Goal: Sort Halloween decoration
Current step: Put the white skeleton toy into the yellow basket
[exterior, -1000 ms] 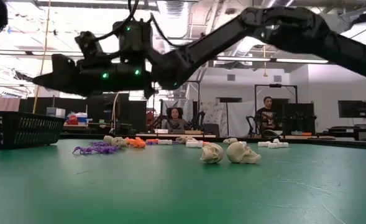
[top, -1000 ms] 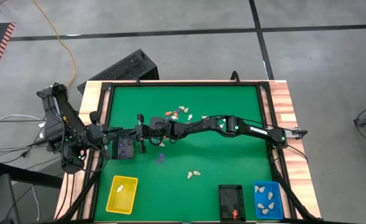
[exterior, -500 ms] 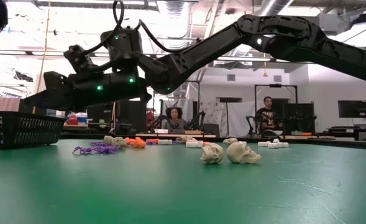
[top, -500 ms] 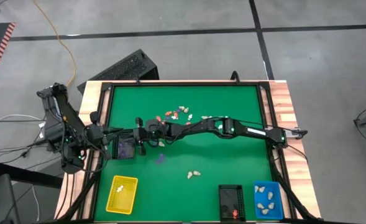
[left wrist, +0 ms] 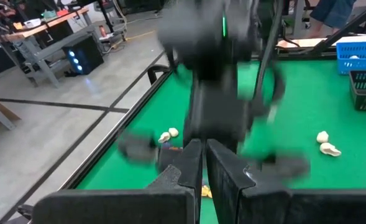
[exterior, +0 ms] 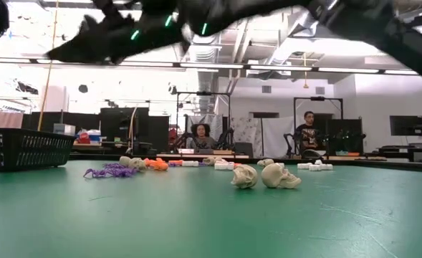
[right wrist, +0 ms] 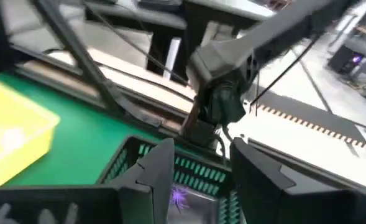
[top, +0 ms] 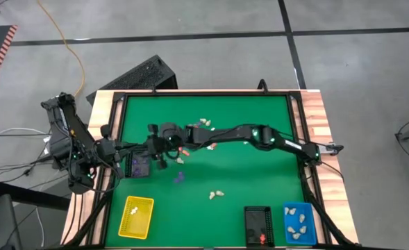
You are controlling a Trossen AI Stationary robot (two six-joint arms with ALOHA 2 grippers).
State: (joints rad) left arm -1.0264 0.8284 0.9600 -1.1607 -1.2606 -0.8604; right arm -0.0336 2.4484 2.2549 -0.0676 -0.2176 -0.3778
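Note:
Tiny Halloween figurines lie on the green table: an orange and white cluster (top: pixel 203 126), a purple spider (top: pixel 178 177) and two cream skulls (top: pixel 216 195) (exterior: pixel 266 175). A black mesh tray (top: pixel 140 166) (exterior: pixel 24 148) stands at the table's left and holds a purple spider (right wrist: pixel 181 196). My right gripper (right wrist: pixel 204 177) (top: pixel 150 144) hangs open above this tray with nothing between its fingers. My left gripper (left wrist: pixel 202 165) (right wrist: pixel 201 127) is shut high above the tray. My left gripper reaches in from the table's left, pointing slightly down, and hovers high above the black tray's rim (right wrist: pixel 192 140) on the side toward the left edge. Its fingers stand almost together. The tray rests on the table.
A yellow tray (top: pixel 136 216), a second black tray (top: pixel 258 226) and a blue tray (top: pixel 299 223) with cream skulls stand along the near edge. A raised dark rim (top: pixel 204 93) frames the table. People sit in the room beyond (exterior: pixel 309 132).
My right gripper has risen well above the black tray and tipped its fingers down from about level, staying over the table's left part. The tray and the figurines on the table have kept their places.

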